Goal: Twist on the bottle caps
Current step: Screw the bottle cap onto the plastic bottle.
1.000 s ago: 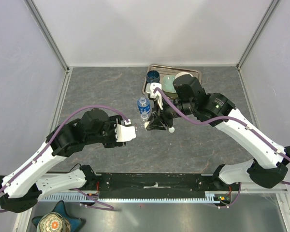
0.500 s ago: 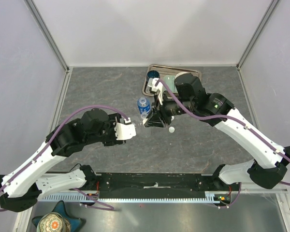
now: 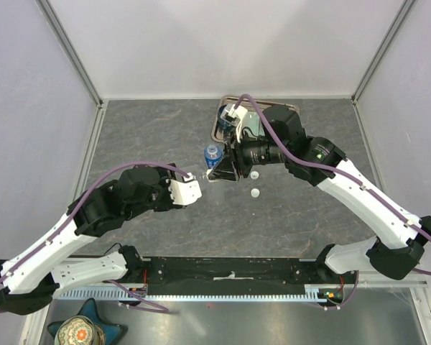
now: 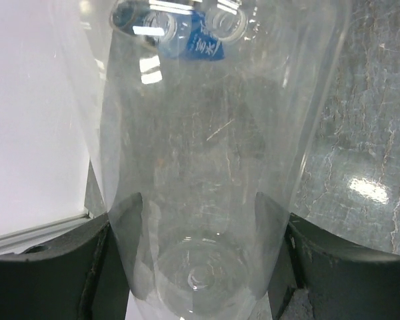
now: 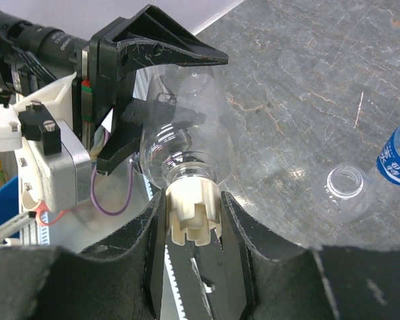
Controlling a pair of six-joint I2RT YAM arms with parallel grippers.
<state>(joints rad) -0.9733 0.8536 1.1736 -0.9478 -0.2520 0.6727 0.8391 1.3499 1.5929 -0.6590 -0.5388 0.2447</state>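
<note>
Clamped on a small cream plastic screw cap [image 5: 192, 210], the right claw [image 5: 195, 203] had rolled at the wrist, likely threading it on. The cap sat on the neck of the clear plastic bottle [image 5: 187, 143] clamped in the left claw [image 4: 199, 213].

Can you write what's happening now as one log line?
left gripper: holding bottle | right gripper: cap at bottle neck
</note>
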